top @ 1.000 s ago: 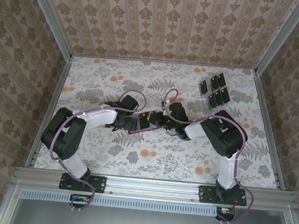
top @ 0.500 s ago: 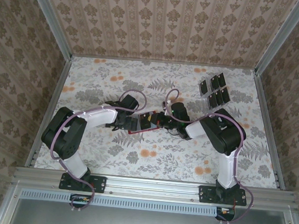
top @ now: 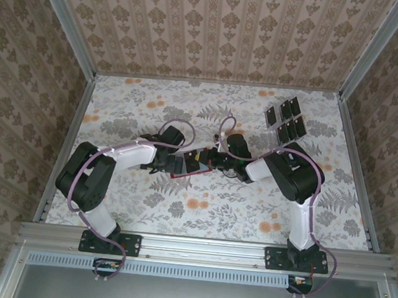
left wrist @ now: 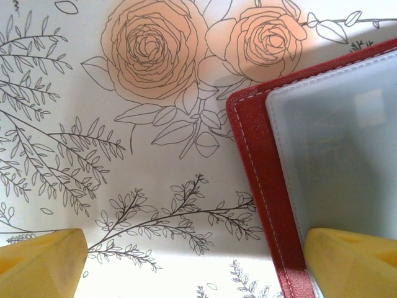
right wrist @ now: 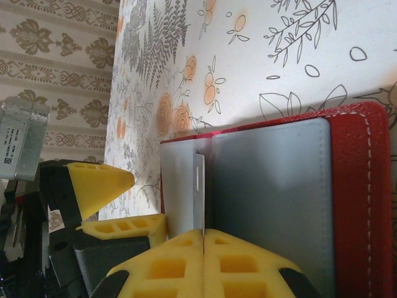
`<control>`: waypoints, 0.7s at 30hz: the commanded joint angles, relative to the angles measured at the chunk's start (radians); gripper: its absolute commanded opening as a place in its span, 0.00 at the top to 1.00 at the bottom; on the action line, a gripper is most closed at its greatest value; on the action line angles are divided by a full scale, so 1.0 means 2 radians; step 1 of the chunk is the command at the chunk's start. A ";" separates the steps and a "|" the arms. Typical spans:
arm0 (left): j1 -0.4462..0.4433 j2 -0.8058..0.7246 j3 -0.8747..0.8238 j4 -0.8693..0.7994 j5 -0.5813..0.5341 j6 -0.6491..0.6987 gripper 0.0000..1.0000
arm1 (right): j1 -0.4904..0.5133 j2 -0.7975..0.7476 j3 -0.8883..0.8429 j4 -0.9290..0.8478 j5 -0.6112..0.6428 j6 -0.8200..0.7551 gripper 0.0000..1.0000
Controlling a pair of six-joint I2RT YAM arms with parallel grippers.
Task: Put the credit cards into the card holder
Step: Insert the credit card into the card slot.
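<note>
At mid-table [top: 132, 107], the open red wallet [top: 182, 166] lies flat with its grey-blue inside up, between the two arms. The right end effector [right wrist: 203, 239] is clenched on a thin card [right wrist: 198, 183], seen edge-on from the right wrist. The card is held nearly flat over the line where two of the wallet's [right wrist: 273, 186] grey panels meet; whether its edge is inside a pocket cannot be told. The left end effector [left wrist: 195, 267] is released, jaws wide. One yellow fingertip [left wrist: 350, 261] sits over the wallet's [left wrist: 335, 155] grey inside near its red border, and the other is over bare table. The other black cards [top: 285, 119] lie in a tidy cluster near the table's far right corner, well apart from the wallet.
</note>
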 commanded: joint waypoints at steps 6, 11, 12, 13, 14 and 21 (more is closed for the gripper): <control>0.006 0.017 0.000 -0.024 -0.011 0.005 0.00 | 0.001 0.020 0.020 -0.035 -0.016 -0.004 1.00; 0.006 0.017 0.000 -0.023 -0.010 0.005 0.00 | 0.004 0.025 0.027 -0.041 -0.018 -0.005 1.00; 0.006 0.017 0.000 -0.023 -0.010 0.005 0.00 | 0.004 0.025 0.027 -0.041 -0.018 -0.005 1.00; 0.006 0.017 0.001 -0.023 -0.010 0.006 0.00 | 0.004 0.025 0.027 -0.041 -0.018 -0.005 1.00; 0.006 0.017 0.001 -0.023 -0.010 0.006 0.00 | 0.004 0.024 0.027 -0.041 -0.017 -0.007 1.00; 0.006 0.018 0.002 -0.024 -0.009 0.007 0.00 | -0.005 0.019 0.037 -0.065 -0.020 -0.021 1.00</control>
